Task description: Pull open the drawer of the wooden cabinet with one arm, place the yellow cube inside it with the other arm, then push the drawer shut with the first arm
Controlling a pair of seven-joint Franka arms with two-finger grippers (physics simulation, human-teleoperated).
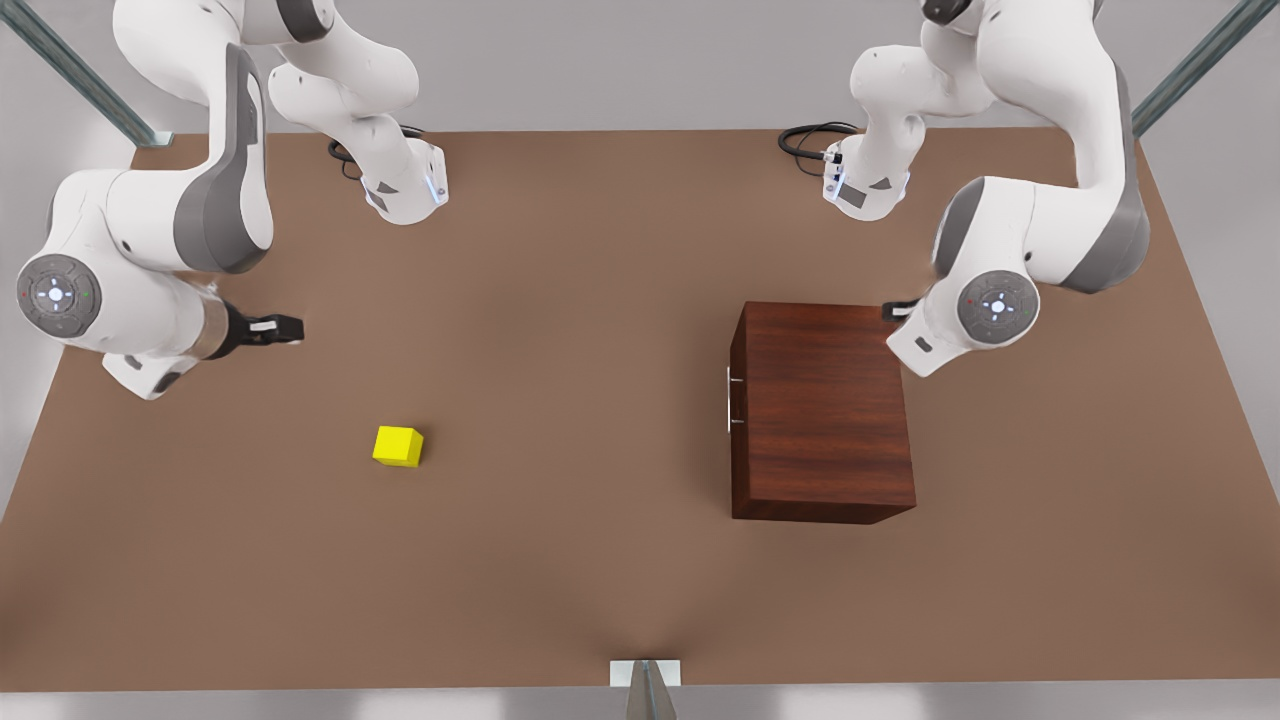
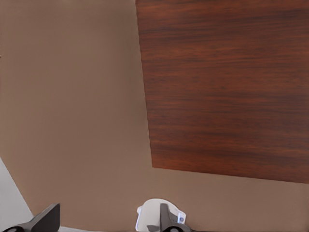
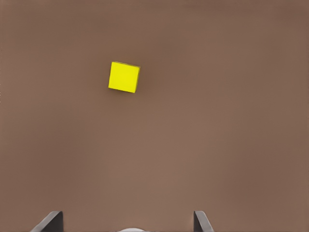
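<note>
Wooden cabinet (image 1: pixel 822 410) stands on the bench (image 1: pixel 560 560) toward the front view's right, drawer (image 1: pixel 737 400) flush, its silver handle (image 1: pixel 731 398) facing the front view's left. Yellow cube (image 1: pixel 399 446) sits on bare bench well apart from it, toward the front view's left. Right hand (image 1: pixel 285 327) hangs near the cube, fingers wide, empty. Left hand (image 1: pixel 898 308) hangs at the cabinet's far corner, fingers wide, empty.

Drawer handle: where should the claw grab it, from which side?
Grip the thin silver bar handle mid-span, coming from the front view's left, where the cabinet front faces. The left claw, open above the cabinet, is nearest, so it seems the likely choice.
</note>
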